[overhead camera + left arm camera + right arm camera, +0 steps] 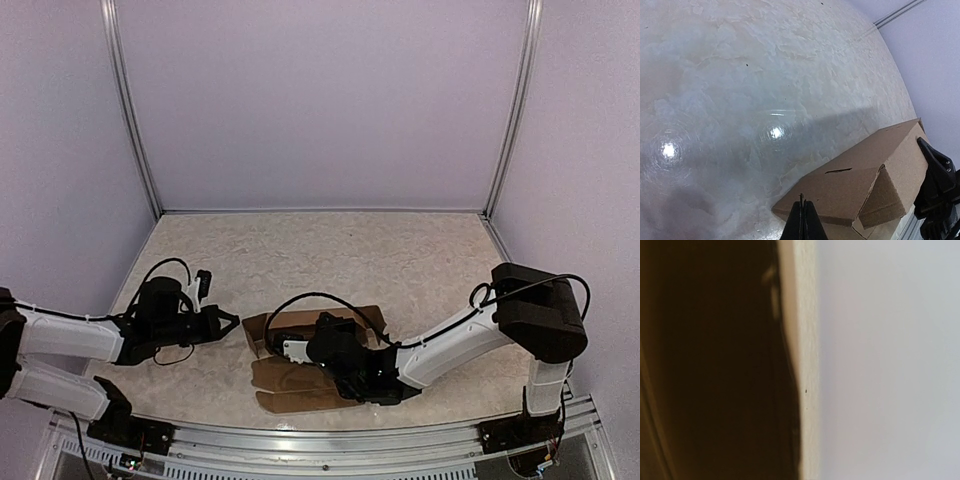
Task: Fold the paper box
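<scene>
On the near bench (300, 250), the paper box (285, 385) was overlain by the right claw (325, 340); the left claw (228, 322) was positioned just left of it, both pressed together.

One paper box (285, 392) (plain brown card), two robot arms (70, 340) (450, 345), one table (330, 250)

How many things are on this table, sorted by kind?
Brown cardboard box: 1
Robot arms: 2, the left arm and the right arm
Total: 3
</scene>
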